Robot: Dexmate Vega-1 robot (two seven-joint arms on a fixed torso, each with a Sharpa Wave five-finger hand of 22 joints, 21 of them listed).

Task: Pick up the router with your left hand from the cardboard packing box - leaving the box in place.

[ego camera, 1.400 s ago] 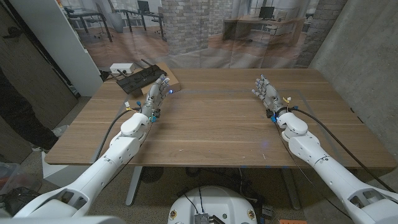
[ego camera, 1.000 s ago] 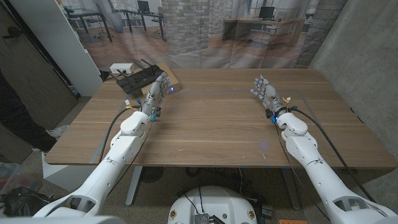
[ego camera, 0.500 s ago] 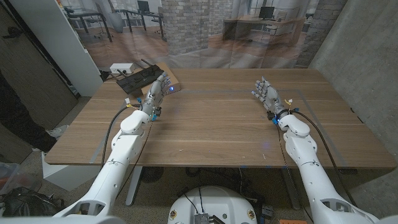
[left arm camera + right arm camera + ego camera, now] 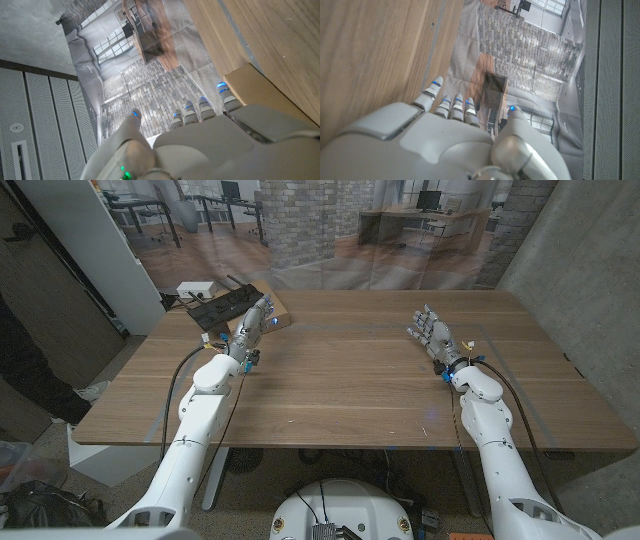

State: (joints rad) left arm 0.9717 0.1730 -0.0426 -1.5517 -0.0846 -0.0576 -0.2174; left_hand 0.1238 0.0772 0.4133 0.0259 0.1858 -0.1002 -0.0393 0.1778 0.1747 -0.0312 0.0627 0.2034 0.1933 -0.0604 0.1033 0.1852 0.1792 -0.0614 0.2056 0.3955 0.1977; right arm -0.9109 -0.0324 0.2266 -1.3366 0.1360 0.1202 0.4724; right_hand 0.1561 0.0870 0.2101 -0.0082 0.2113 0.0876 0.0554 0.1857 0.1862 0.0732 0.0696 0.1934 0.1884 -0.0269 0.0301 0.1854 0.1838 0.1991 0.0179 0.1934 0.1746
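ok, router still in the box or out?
Out. The router lies on the cardboard box at the table's far left corner; the left hand is beside it, holding nothing.

A brown wooden table [image 4: 350, 390] with a long straight grain fills the middle of the head view. Beyond its far left corner sits a small white box-shaped device [image 4: 198, 288]. A tall white panel [image 4: 95, 240] stands to the left, and a grey concrete wall [image 4: 585, 270] rises on the right.
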